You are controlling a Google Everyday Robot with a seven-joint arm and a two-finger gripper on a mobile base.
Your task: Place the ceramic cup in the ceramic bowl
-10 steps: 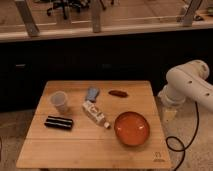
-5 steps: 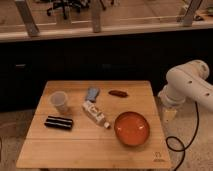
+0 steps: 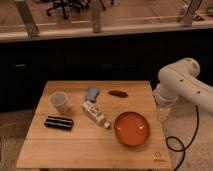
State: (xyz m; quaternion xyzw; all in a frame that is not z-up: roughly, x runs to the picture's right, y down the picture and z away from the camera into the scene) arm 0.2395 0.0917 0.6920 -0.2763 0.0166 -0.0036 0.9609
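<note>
The ceramic cup [image 3: 59, 101] is a small pale handleless cup standing upright on the left side of the wooden table [image 3: 75, 147]. The ceramic bowl [image 3: 131, 128] is wide, orange and glossy, and sits at the table's front right with nothing in it. My white arm [image 3: 182, 82] is at the right of the table. My gripper [image 3: 163, 114] hangs down from it just past the table's right edge, beside and slightly behind the bowl and far from the cup. It holds nothing that I can see.
A white bottle with a label [image 3: 95, 114] lies on its side mid-table. A blue packet [image 3: 92, 93] and a dark brown object [image 3: 118, 93] lie toward the back. A flat black object [image 3: 59, 122] lies front left. A black cable [image 3: 176, 145] trails on the floor at right.
</note>
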